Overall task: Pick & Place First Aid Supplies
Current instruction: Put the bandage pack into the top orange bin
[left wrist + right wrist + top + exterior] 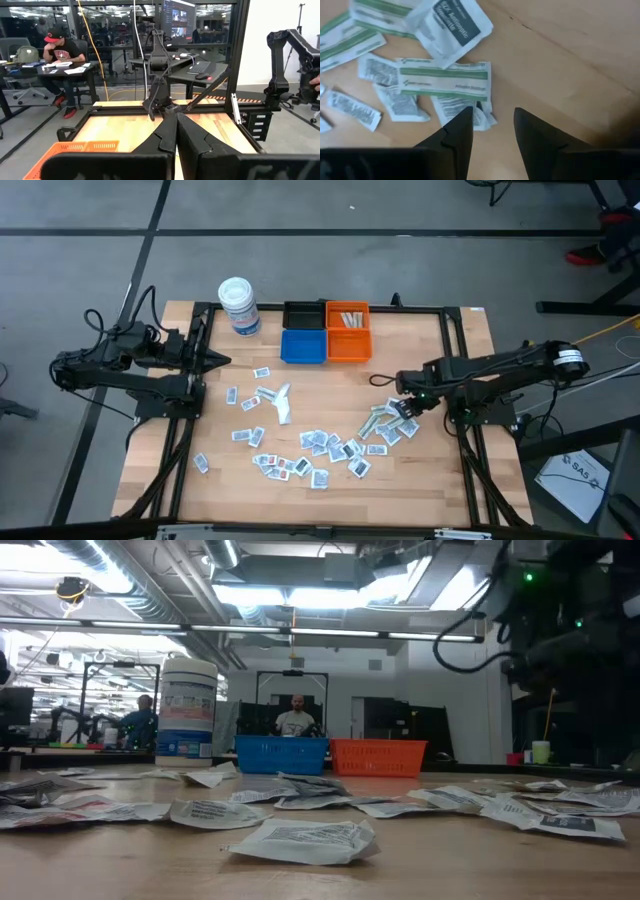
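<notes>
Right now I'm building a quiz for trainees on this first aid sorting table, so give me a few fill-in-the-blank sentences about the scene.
1. The right gripper hangs over the sachets with its fingers ____.
2. The left gripper waits at the table's side, fingers ____.
3. Strips already lie in the ____ bin.
4. The white tub stands beside the ____ bin.

Missing words: open; shut; orange; black

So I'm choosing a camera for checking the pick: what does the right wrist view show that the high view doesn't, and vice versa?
Only the right wrist view: print on the sachets, a green-striped strip just ahead of the open right tool. Only the high view: the blue bin, orange bin, black bin, white tub, and the left tool shut, parked at the table's left edge. Both: the sachets under the right tool.
</notes>
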{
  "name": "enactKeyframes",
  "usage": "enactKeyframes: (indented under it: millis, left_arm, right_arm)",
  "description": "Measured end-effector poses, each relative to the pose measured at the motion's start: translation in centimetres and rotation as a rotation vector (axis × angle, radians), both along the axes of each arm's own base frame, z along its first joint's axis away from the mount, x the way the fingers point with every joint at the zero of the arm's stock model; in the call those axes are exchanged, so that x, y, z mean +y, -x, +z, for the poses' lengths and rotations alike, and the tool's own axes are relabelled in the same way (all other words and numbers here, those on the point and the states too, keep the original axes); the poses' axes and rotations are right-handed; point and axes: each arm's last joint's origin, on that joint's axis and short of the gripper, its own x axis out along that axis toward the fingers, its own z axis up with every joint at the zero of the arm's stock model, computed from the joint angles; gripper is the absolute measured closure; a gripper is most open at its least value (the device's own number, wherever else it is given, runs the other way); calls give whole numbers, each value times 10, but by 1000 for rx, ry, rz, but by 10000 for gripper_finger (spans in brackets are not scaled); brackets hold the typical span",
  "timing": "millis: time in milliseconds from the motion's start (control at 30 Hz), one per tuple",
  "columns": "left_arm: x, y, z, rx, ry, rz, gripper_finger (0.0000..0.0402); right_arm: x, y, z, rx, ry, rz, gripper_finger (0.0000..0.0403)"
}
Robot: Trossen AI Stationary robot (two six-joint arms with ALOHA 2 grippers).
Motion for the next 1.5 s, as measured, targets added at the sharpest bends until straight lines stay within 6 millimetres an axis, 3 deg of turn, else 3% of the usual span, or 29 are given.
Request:
enactKeyframes:
  millis: [667, 1100, 1500]
  left_arm:
    - [0, 0, 0, 0, 0, -1, 398]
    - [0, 0, 0, 0, 1, 0, 398]
    - [0, 0, 0, 0, 0, 0, 398]
  right_arm:
    - [1, 5, -37, -85, -67, -91, 260]
    - [0, 3, -40, -122, -33, -100, 261]
    - [0, 3, -40, -116, -44, -103, 361]
